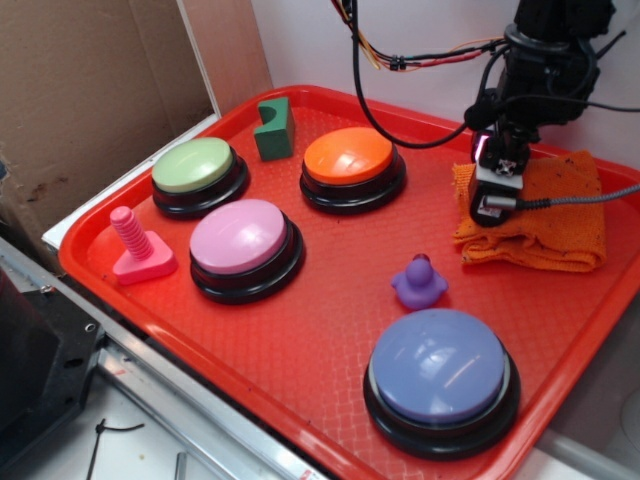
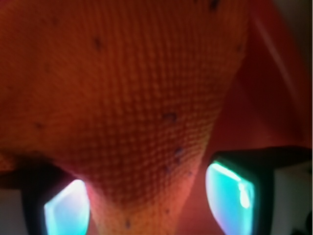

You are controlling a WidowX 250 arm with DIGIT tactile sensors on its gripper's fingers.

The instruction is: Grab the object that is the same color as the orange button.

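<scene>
The object, a folded orange knitted cloth (image 1: 545, 215) with dark specks, lies at the back right of the red tray (image 1: 300, 350). My gripper (image 1: 494, 200) is down on the cloth's left end. In the wrist view the cloth (image 2: 127, 98) fills the frame and narrows to a point between my gripper's (image 2: 149, 205) two fingers. The left finger (image 2: 66, 210) touches the cloth. A strip of red tray shows between the cloth and the right finger (image 2: 230, 196), so the jaws stand apart. The orange button (image 1: 348, 158) sits left of the cloth.
Also on the tray are a green button (image 1: 195, 168), a pink button (image 1: 240, 240), a large purple button (image 1: 440, 370), a purple duck (image 1: 418, 282), a pink screw toy (image 1: 138, 248) and a green block (image 1: 273, 130). Cardboard (image 1: 90, 90) stands at the left.
</scene>
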